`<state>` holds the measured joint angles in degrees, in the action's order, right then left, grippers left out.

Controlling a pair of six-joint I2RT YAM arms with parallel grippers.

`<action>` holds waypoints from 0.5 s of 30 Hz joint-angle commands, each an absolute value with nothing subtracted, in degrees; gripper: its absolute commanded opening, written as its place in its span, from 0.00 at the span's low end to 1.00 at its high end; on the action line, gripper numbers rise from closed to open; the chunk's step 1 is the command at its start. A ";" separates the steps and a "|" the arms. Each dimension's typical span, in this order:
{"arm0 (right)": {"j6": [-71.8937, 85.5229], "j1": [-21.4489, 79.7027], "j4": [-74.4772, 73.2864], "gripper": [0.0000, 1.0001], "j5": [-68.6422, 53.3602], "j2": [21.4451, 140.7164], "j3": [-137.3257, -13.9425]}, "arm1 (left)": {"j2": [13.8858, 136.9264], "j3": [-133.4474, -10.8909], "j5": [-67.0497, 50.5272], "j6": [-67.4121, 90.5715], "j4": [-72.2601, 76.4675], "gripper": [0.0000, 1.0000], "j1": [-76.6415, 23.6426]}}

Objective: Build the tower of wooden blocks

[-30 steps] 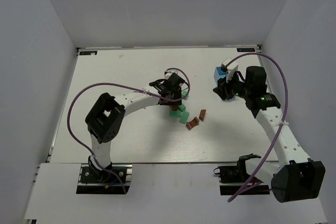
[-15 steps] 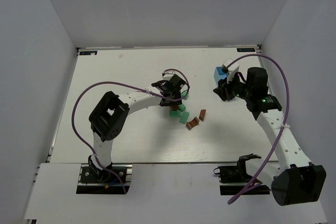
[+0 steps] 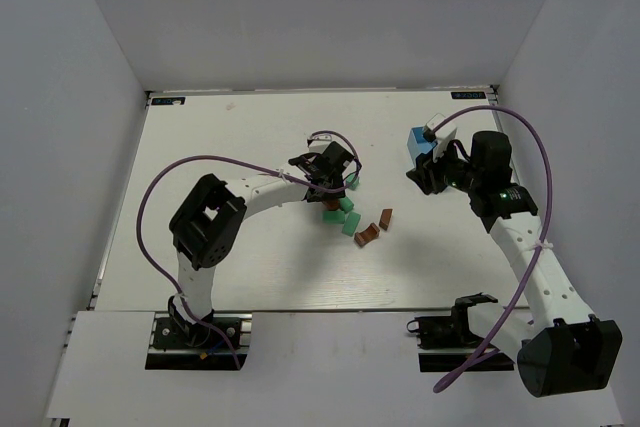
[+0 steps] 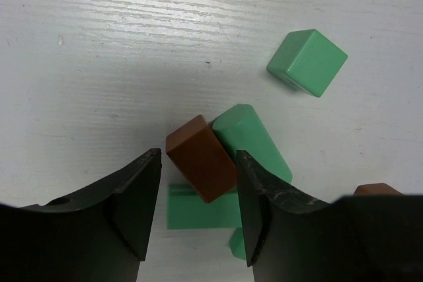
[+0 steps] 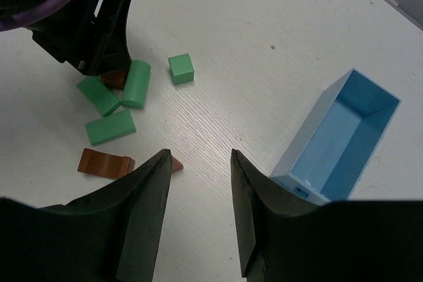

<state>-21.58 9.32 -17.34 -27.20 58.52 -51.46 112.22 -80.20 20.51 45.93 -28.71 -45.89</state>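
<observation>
The wood blocks [image 3: 348, 215] are found loose in a small cluster near the ctr of the counter [image 3: 220, 137], w/ the L arm reached over the cluster's far edge. In the L wrist view the L fingers [image 4: 140, 196] are set either side of a reddish-brown block [image 4: 201, 166]. This block is turned at an angle to them, overlaps a flat green block [image 4: 195, 211] and is touched along one side by a long green block [image 4: 254, 143]. Both fingers are held v. close to the reddish-brown block's sides, but whether it is actually pinched cannot be told. A green cube [image 4: 307, 62] is seen apart from this group, on bare counter, and the edge of another brown piece [image 4: 373, 189] is only just visible at the lower right of that view. The R fingers [image 5: 142, 209] are spread and released, w/ nothing btwn them, and are held above bare counter. A blue box [image 5: 301, 153] is seen just beside them, on the side away from the blocks, its open inside turned toward the R wrist camera. A brown arch piece [image 5: 106, 162] is laid at the near edge of the cluster, and a small brown bit [image 5: 177, 164] next to it is partly hidden behind one R finger.
</observation>
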 commanded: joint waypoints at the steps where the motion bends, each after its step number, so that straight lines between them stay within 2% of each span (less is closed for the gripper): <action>1: -21.88 8.88 -15.12 0.48 -27.95 57.31 -51.33 | 111.27 -79.98 22.32 46.41 -28.65 0.59 -46.14; 15: -21.88 8.88 -15.20 0.48 -28.48 57.22 -51.15 | 112.85 -79.98 22.32 47.02 -28.65 0.57 -45.62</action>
<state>-21.61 9.02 -17.32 -27.42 58.46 -51.27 112.31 -80.18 20.88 46.48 -28.71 -45.82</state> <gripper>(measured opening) 0.473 0.570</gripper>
